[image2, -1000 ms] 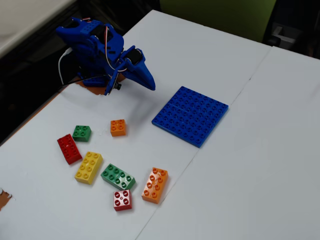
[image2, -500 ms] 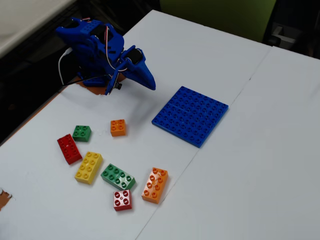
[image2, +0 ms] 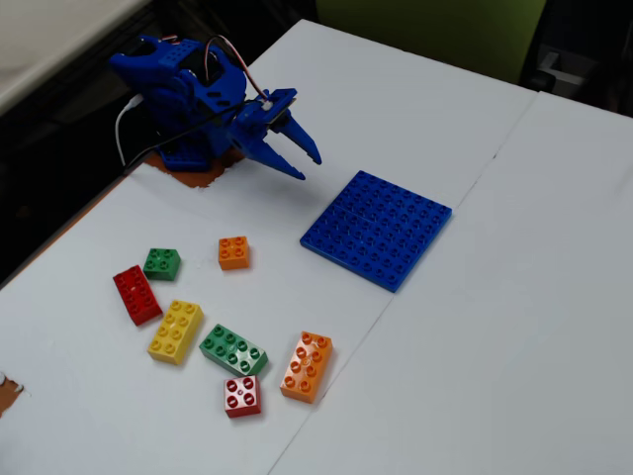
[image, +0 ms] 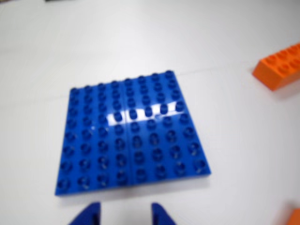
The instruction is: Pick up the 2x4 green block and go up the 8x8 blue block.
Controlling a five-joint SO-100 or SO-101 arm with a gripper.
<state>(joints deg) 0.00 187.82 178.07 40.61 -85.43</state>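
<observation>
Empty gripper (image2: pixel 305 166) gapes beside the 8x8 blue block (image2: pixel 377 229), 2x4 green block (image2: pixel 232 349) apart

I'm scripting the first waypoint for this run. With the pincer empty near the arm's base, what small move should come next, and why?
Probably swing the pincer toward the long green brick and keep it open. It holds nothing and hangs over bare table beside the blue baseplate, while that brick lies untouched between the yellow brick and the long orange brick.

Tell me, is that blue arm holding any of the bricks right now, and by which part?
Nothing is held. The gripper is open and empty, hanging in the air beside the 8x8 blue block. The 2x4 green block lies untouched on the table.
</observation>
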